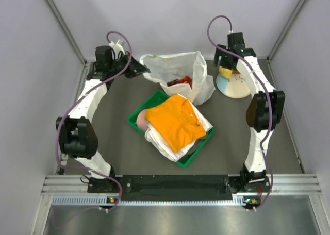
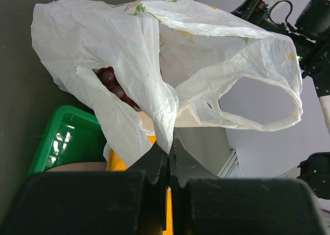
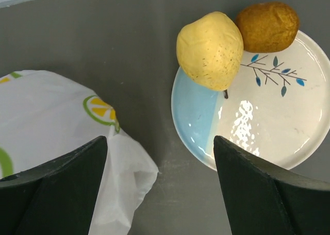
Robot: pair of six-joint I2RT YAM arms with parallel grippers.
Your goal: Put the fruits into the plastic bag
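Observation:
The white plastic bag (image 1: 178, 70) with citrus prints stands open at the back of the table. Red and dark fruits (image 1: 180, 81) lie inside it; they also show in the left wrist view (image 2: 111, 83). My left gripper (image 1: 142, 70) is shut on a fold of the bag's rim (image 2: 164, 119) and holds it up. My right gripper (image 3: 160, 178) is open and empty, hovering above the table between the bag (image 3: 56, 121) and the plate (image 3: 258, 121). A yellow pear (image 3: 210, 49) and a brownish-orange round fruit (image 3: 268, 26) lie on the plate's far edge.
A green tray (image 1: 198, 150) in the middle holds folded orange (image 1: 175, 119) and white clothes and a pink rounded item (image 1: 140, 120). Grey walls close in at the back and sides. The pale plate (image 1: 234, 88) sits at the back right.

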